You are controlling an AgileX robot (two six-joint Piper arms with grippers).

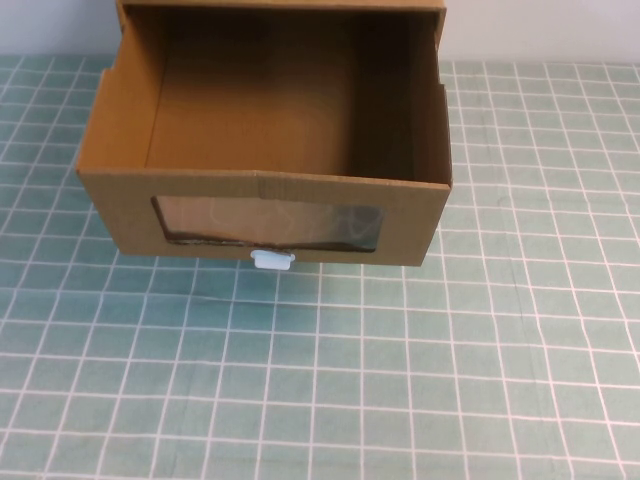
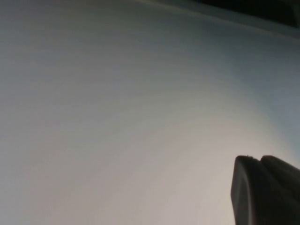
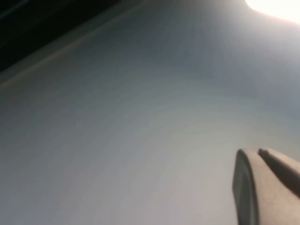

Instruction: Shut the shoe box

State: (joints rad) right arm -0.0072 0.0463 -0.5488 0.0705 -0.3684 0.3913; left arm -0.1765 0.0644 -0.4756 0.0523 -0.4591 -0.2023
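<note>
Both grippers, left gripper (image 2: 262,187) and right gripper (image 3: 262,185), sit off-table, fingers shut, empty; brown cardboard shoe box (image 1: 265,215) drawer gapes toward robot, mat's far edge.

No arm shows in the high view. The left pincer (image 2: 267,192) shows only in the left wrist view, as a dark rounded tip in one corner. It points at a plain pale surface and touches nothing. The right pincer (image 3: 267,187) shows only in the right wrist view, as a grey rounded tip in one corner. It points at a plain pale surface too and touches nothing. Both arms are away from the middle of the worktop (image 1: 400,380).
</note>
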